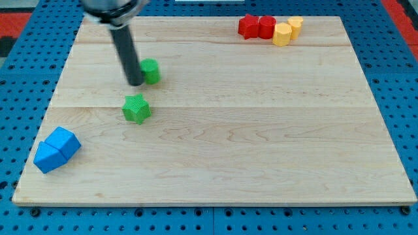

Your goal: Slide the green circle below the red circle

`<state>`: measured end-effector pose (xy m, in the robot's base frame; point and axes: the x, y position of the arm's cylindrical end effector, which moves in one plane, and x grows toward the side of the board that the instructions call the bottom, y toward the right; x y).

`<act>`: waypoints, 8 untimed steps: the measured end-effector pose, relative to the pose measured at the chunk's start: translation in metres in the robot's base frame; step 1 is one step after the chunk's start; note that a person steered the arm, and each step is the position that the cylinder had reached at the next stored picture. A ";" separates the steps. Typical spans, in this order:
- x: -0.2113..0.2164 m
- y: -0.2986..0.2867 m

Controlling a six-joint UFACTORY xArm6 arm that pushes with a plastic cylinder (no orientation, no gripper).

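Camera view shows a pale wooden board [261,143] lying on a blue pegboard surface [19,78]. The arm's dark rod [125,52] comes down from the far left, and my tip [135,83] rests on the board touching the left side of the green circle [151,70]; the arm carries no claw, so no open or closed state can be told. Just nearer than the tip sits a green star [136,108]. At the near left corner two blue blocks [57,149] lie touching each other. At the far right edge a red star-like block [248,26] touches the red circle [266,27], followed by two yellow blocks [287,31], all well apart from the green circle.
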<state>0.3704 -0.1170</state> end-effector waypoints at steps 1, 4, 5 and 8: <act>-0.028 0.044; -0.074 0.107; -0.082 0.195; -0.026 0.211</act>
<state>0.3446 0.0944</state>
